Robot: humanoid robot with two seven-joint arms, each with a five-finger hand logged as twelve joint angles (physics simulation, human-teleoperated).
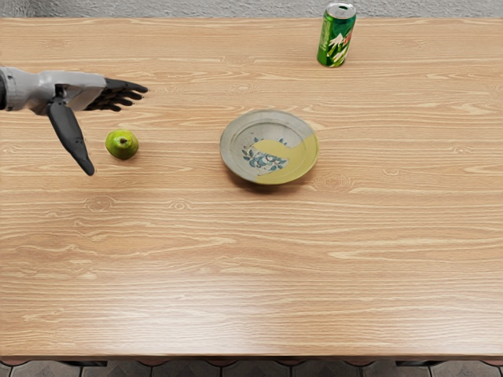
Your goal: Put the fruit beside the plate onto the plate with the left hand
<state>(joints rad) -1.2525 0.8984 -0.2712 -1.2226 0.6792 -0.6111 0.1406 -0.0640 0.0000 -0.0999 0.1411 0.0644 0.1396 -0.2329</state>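
The fruit [122, 144] was small, round and green, with a darker brownish patch near its top. It sat on the bench [251, 259] toward the left side, apart from the plate. The plate [236, 132] lay flat near the middle of the bench, well to the fruit's right and at about the same depth. It was a shallow round dish with a grey rim, a blue floral motif inside and a yellow area across its right half.

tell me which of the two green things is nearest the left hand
The round green fruit, right beside the open left hand. The green can stands upright far off, on the other side of the plate.
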